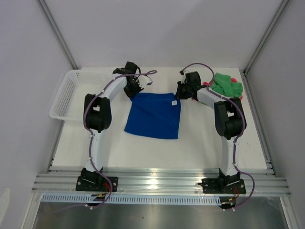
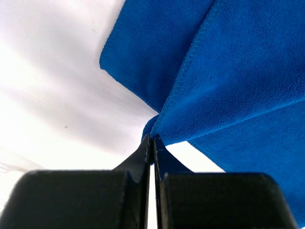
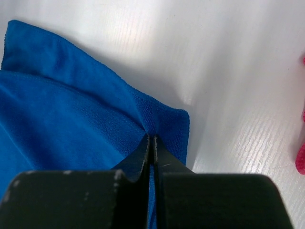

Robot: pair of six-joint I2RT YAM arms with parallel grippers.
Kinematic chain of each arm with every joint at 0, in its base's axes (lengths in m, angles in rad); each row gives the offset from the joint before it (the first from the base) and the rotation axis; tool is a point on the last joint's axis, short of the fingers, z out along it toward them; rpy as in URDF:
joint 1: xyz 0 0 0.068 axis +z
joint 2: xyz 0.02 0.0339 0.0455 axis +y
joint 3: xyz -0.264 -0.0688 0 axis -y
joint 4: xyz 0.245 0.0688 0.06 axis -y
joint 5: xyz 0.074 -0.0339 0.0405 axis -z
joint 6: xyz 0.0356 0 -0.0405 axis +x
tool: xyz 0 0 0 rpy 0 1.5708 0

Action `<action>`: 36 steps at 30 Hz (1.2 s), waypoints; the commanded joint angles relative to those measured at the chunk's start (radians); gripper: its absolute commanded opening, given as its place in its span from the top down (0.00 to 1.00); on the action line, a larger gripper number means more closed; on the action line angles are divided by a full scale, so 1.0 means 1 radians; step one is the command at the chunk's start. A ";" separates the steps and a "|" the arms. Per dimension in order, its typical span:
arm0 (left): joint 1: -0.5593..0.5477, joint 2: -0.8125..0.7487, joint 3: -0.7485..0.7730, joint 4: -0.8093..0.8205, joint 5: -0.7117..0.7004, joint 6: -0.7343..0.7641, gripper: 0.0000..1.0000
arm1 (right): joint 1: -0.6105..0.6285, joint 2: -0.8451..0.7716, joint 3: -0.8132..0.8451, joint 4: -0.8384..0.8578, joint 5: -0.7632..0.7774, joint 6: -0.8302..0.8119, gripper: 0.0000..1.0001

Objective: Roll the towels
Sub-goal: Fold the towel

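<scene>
A royal blue towel point(image 1: 153, 116) lies spread on the white table between the arms. My left gripper point(image 1: 135, 90) is shut on its far left corner, and the cloth point(image 2: 228, 81) bunches up at the fingertips point(image 2: 145, 143). Pinching the far right corner point(image 3: 162, 119) is my right gripper point(image 1: 181, 93), also shut. A bright green towel point(image 1: 227, 84) lies crumpled at the far right on top of a pink-red one point(image 1: 237, 90), whose edge point(image 3: 300, 162) shows at the right of the right wrist view.
A white mesh basket point(image 1: 66, 95) stands at the far left, overhanging the table edge. Metal frame posts rise at both back corners. An aluminium rail point(image 1: 157, 183) runs along the near edge by the arm bases.
</scene>
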 commanded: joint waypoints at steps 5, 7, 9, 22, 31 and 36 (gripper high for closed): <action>-0.006 -0.080 -0.030 0.056 -0.018 -0.053 0.99 | -0.010 -0.014 0.001 0.010 0.020 -0.006 0.74; -0.006 -0.064 -0.010 0.045 -0.024 -0.051 0.99 | -0.008 -0.012 0.001 0.008 0.020 -0.002 0.69; -0.008 -0.055 -0.005 0.034 -0.030 -0.050 0.99 | -0.007 -0.015 -0.003 0.011 0.020 0.003 0.68; -0.007 -0.049 -0.004 0.036 -0.028 -0.051 0.99 | 0.004 0.050 0.007 0.003 -0.018 0.017 0.68; -0.007 -0.051 -0.007 0.033 -0.034 -0.051 0.99 | 0.016 0.055 0.007 -0.010 -0.016 0.014 0.69; -0.008 -0.054 -0.004 0.033 -0.036 -0.051 0.99 | 0.027 0.034 0.003 -0.013 0.002 0.006 0.83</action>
